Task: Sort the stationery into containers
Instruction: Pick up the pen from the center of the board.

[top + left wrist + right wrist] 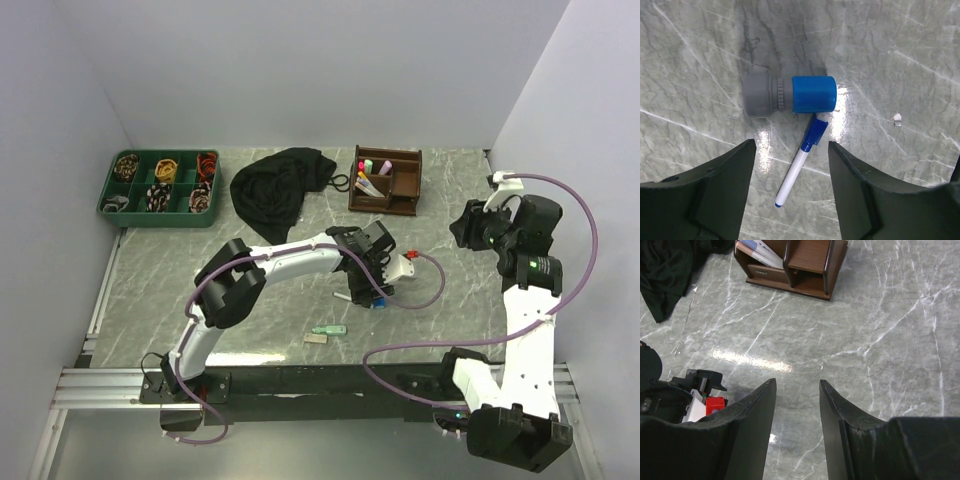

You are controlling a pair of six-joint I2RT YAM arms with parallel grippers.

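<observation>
Down on the table (900, 55) lies a slim white pen (796, 172) with a blue cap, angled, its cap end touching a stubby blue-capped piece (790, 95) that has a grey body and lies on its side. The left hand (791, 147) hovers right over them, its two dark fingers (720, 185) apart on either side of the pen. There is a gap on each side and neither finger touches the pen, so the hand is released and holds nothing.

Closer to the arm bases, a pale green highlighter (328, 330) lies flat on the marble, with a small grey eraser (315, 339) just beside it, both well apart from the containers.

At the far side of the table stands the wooden organiser (385, 180), with pink, green and yellow highlighters upright in its left section. Left of it, a black cloth (280, 190) is heaped on the table, and further left, near the wall, sits the green tray (108, 205). Its compartments hold small coiled, patterned items that are too small to name.

Over on the right side, the right hand (797, 385) hangs above bare marble. Its jaws are parted with only table between them, released and empty. In its wrist view the organiser sits ahead near the top of the frame.
</observation>
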